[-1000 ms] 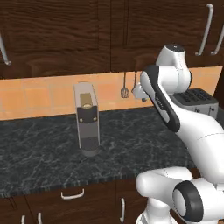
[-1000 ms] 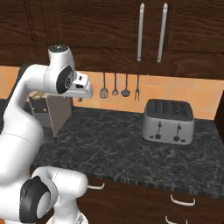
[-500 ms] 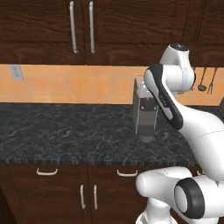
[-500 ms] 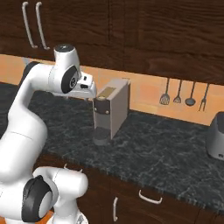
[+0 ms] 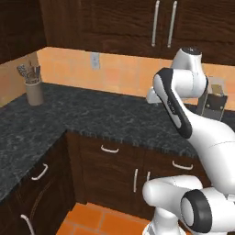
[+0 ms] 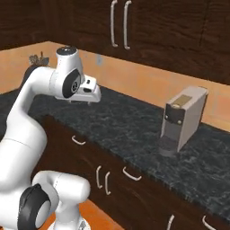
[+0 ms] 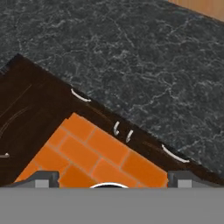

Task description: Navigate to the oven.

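The oven is out of view. My gripper (image 6: 91, 95) hangs above the front edge of a dark granite counter (image 6: 130, 121), pointing down. In the hand view its two fingertips (image 7: 42, 177) stand wide apart with nothing between them, so it is open. Below them lie the counter's edge, dark cabinet fronts with curved pulls (image 7: 81, 96) and orange floor tiles (image 7: 96, 155). In the left base view the arm's elbow (image 5: 172, 98) covers the hand.
A grey coffee machine (image 6: 183, 119) (image 5: 212, 102) stands on the counter to the right. The counter turns a corner at the left, where a utensil holder (image 5: 33, 89) sits. A wall outlet (image 5: 95, 60) and dark upper cabinets (image 5: 137, 23) line the back wall.
The whole picture has shifted: the base has turned left. The coffee machine now sits far right, and the counter's corner with the utensil holder has come into view.
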Robot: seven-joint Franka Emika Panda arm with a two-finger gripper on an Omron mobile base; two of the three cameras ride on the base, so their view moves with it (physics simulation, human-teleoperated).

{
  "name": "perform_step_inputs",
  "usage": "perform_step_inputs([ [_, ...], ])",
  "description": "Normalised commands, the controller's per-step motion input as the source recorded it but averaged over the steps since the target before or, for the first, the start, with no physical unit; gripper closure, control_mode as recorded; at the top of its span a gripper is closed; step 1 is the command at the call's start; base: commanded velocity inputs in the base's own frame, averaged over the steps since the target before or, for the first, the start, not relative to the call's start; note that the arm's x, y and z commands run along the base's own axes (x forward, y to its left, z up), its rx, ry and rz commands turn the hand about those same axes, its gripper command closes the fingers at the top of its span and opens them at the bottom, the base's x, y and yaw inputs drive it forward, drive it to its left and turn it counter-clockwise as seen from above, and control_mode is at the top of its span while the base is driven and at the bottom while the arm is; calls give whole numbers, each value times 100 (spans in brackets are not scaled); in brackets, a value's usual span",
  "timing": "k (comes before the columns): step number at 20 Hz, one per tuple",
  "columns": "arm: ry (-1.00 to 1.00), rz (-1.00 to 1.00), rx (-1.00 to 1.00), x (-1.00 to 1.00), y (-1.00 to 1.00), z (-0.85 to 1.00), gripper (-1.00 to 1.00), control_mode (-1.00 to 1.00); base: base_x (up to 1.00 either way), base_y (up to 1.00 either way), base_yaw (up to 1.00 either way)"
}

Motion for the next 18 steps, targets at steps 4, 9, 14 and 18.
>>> perform_step_inputs([
  [4,0,0,0,0,0,0,-100,100,0,0,68],
  [9,0,0,0,0,0,0,-100,100,0,23,81],
  [14,0,0,0,0,0,0,-100,100,0,30,89],
  [18,0,0,0,0,0,0,-100,100,-2,31,89],
])
